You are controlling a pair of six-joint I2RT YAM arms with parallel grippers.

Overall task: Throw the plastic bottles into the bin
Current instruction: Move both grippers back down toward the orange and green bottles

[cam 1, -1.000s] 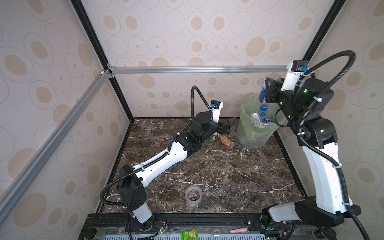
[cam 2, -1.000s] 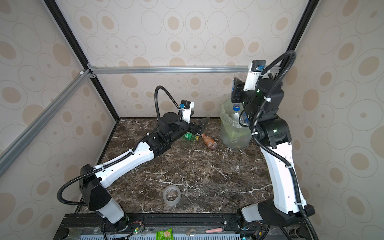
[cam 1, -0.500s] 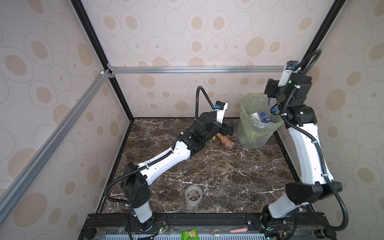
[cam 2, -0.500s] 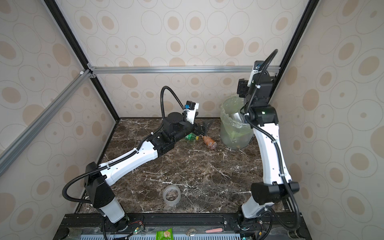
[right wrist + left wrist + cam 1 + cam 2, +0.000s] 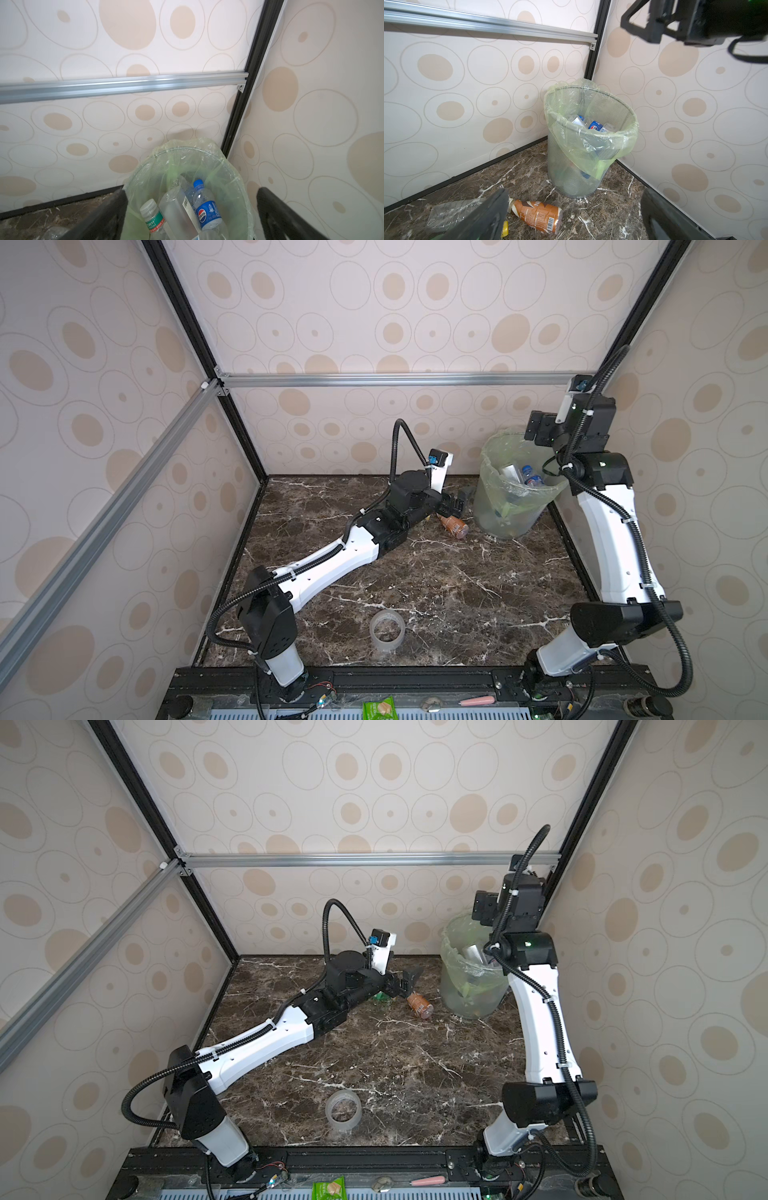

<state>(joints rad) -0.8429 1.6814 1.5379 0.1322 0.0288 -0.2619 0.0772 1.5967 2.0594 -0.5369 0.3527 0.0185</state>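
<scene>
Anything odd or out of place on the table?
A brown bottle and a crumpled clear bottle lie on the table beside the bin, not in it. A stray tape roll sits near the front edge.

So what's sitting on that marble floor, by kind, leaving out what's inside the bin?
Mesh bin: 1
Clear tape roll: 1
Loose bottles: 2, a brown bottle and a crushed clear bottle
Total: 4, not counting a green thing half hidden under the left arm.

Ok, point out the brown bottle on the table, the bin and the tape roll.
brown bottle (image 5: 537,216): left wrist view, on its label.
bin (image 5: 564,178): left wrist view, on its mesh wall.
tape roll (image 5: 386,644): in a top view, on its near wall.
</scene>
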